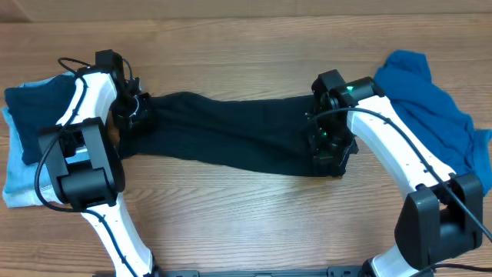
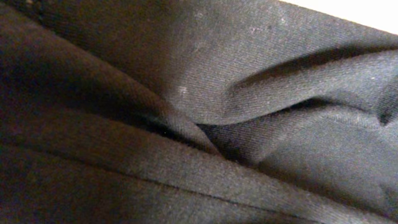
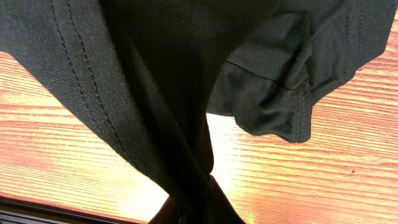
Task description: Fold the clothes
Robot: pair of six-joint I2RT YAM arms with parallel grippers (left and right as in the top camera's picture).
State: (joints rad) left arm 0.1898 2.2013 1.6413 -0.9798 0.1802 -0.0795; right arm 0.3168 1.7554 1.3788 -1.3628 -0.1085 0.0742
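Observation:
A large black shirt (image 1: 231,131) is stretched across the middle of the table between my two grippers. My left gripper (image 1: 137,108) is at its bunched left end. The left wrist view is filled with folds of the black fabric (image 2: 249,74), and the fingers are hidden. My right gripper (image 1: 329,146) is at the shirt's right end. In the right wrist view the black cloth (image 3: 155,74) gathers into a pinch at the jaws (image 3: 202,211) and hangs above the wood. A teal-blue garment (image 1: 427,100) lies crumpled at the far right, under the right arm.
At the left edge a dark navy folded piece (image 1: 31,115) lies on light-blue denim (image 1: 19,181), beside the left arm's base. The wooden tabletop (image 1: 246,215) shows in front of the shirt.

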